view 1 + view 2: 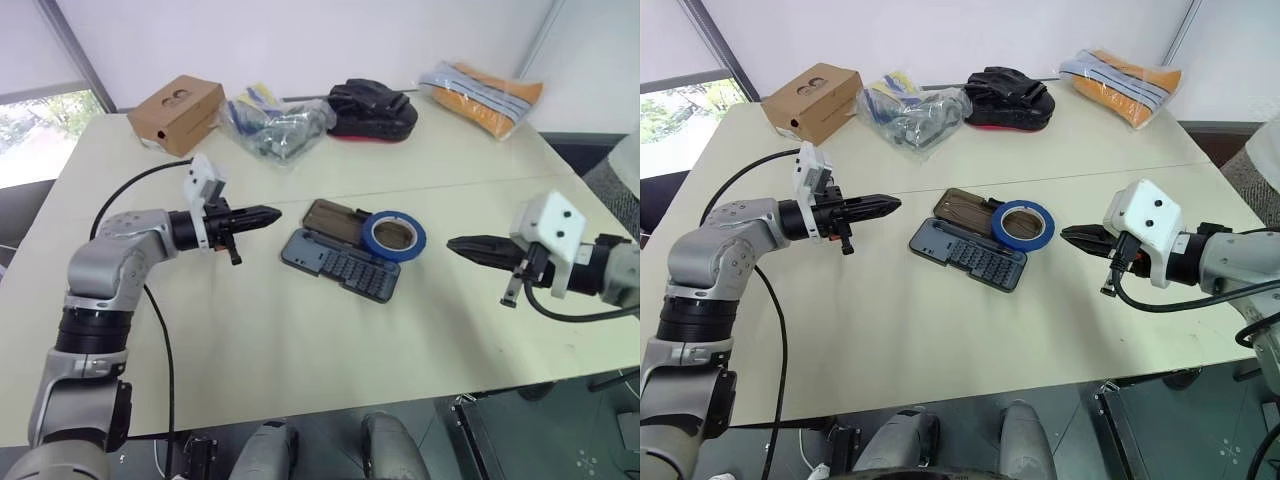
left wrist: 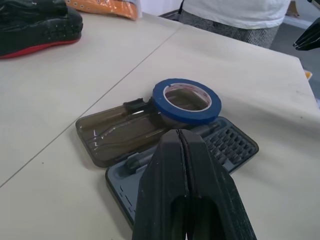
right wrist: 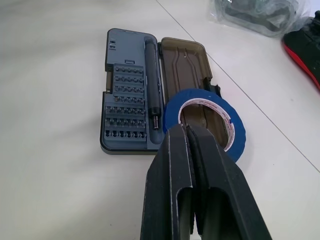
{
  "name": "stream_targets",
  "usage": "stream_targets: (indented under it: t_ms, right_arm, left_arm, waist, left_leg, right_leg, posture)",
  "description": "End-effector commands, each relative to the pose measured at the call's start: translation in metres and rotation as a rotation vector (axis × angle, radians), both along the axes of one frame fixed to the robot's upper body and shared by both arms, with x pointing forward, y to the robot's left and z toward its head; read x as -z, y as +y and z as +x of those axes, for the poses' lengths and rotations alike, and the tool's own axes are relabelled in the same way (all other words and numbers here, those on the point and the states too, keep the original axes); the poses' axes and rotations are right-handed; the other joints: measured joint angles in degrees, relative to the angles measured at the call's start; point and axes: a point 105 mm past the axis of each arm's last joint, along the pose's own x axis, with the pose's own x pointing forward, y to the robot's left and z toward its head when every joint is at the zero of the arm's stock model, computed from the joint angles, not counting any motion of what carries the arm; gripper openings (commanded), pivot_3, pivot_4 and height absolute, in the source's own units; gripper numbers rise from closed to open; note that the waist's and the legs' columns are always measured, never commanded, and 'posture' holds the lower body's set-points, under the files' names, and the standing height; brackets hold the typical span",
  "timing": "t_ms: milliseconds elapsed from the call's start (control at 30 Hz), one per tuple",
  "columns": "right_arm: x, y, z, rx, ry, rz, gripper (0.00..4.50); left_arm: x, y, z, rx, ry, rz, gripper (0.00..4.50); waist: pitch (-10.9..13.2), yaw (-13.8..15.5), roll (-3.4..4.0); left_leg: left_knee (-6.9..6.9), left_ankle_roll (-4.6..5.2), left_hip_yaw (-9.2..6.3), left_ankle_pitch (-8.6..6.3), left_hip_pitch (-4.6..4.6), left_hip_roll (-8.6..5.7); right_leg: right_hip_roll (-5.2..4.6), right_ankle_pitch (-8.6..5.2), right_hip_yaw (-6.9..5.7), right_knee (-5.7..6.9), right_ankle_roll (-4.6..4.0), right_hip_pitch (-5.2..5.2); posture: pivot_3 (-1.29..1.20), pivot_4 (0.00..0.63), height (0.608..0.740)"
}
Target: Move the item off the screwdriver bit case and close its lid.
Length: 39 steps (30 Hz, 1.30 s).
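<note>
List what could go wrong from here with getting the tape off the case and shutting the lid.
1. The blue tape roll lies across the open lid and the case; dragging it sideways could shift the whole case.
2. Both the left gripper and right gripper are shut, so either must open before it can grasp the roll.
3. The lid lies flat on the table, leaving little edge to catch when flipping it.
</note>
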Motion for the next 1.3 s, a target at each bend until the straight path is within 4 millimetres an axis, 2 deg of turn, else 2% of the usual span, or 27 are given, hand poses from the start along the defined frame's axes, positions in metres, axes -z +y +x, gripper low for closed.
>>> stream_targets:
  t_ms: [33,933,1067,1167,1300]
  right_arm:
    - [-0.009,0.002,-0.001,-0.016,-0.043,-0.017,0.07]
    - [-0.007,0.0,0.001,-0.002,-0.044,-0.022,0.07]
    - [-0.009,-0.002,0.007,0.026,-0.07,-0.009,0.07]
    - [-0.005,-0.006,0.016,0.061,-0.077,-0.026,0.88]
    - [0.004,-0.014,0.043,0.122,-0.153,-0.086,2.93]
  left_arm:
    - [-0.013,0.001,0.0,-0.008,-0.048,-0.02,0.0]
    - [-0.01,-0.003,-0.002,0.007,-0.028,-0.021,0.0]
    - [-0.01,-0.004,-0.002,0.007,-0.027,-0.023,0.0]
    - [-0.009,-0.005,-0.002,0.008,-0.026,-0.025,0.0]
    - [-0.007,-0.01,-0.003,0.017,-0.02,-0.029,0.0]
  waist:
    - [0.0,0.0,0.0]
    - [0.0,0.0,0.0]
    - [0.0,0.0,0.0]
    - [0.0,0.0,0.0]
    - [0.0,-0.1,0.0]
  left_leg:
    - [0.0,0.0,0.0,0.0,0.0,0.0]
    - [0.0,0.0,0.0,0.0,0.0,0.0]
    - [0.01,-0.01,0.01,0.0,0.0,0.0]
    - [0.01,-0.01,0.01,0.0,0.01,0.0]
    - [0.02,-0.01,0.04,0.01,0.01,0.0]
  right_leg:
    - [0.0,0.0,0.0,0.0,0.0,0.0]
    - [0.0,0.0,0.0,0.01,0.0,0.0]
    - [0.0,0.0,0.0,0.01,0.0,0.0]
    - [0.0,0.0,0.01,0.01,0.0,0.0]
    - [0.0,0.0,0.02,0.01,0.0,0.0]
  posture:
    - [0.0,0.15,0.74]
    - [0.0,0.15,0.74]
    - [0.0,0.15,0.74]
    - [0.0,0.15,0.74]
    - [0.0,0.15,0.74]
